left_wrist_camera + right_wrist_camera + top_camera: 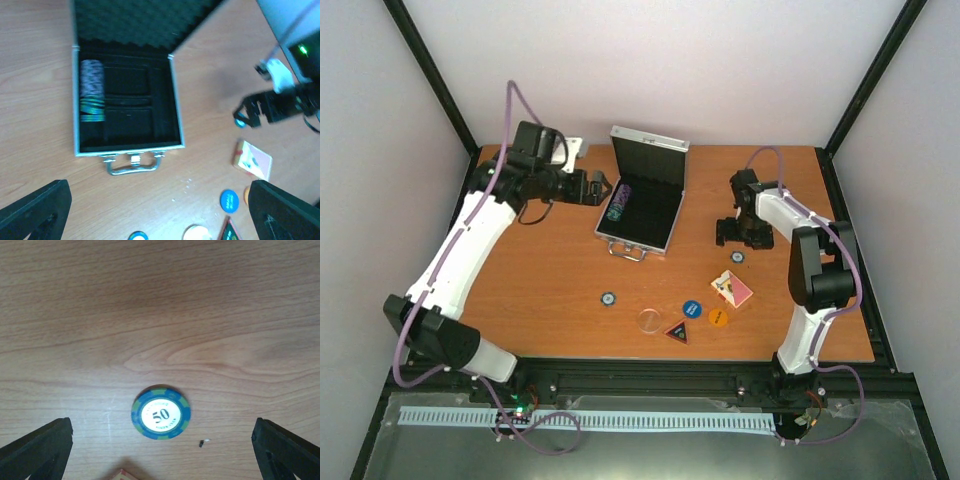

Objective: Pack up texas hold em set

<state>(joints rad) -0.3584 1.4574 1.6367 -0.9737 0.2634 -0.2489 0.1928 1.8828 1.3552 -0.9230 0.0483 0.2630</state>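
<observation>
The silver case (642,205) lies open on the table, lid up, with a row of poker chips (620,203) along its left slot. My left gripper (595,188) hovers open beside the case; its view looks down on the case (127,145), the chips (92,90) and the handle (132,165). My right gripper (161,455) stands open over a blue-green "50" chip (161,412), which lies flat and free on the wood. Loose on the table are another chip (608,298), a clear round button (650,320), a triangular button (677,331), blue (692,309) and orange (718,317) round buttons and the card deck (732,288).
Black frame posts and white walls close in the table (540,290) on three sides. A small white bracket (572,148) is part of my left wrist. A tiny dark speck (201,442) lies near the "50" chip.
</observation>
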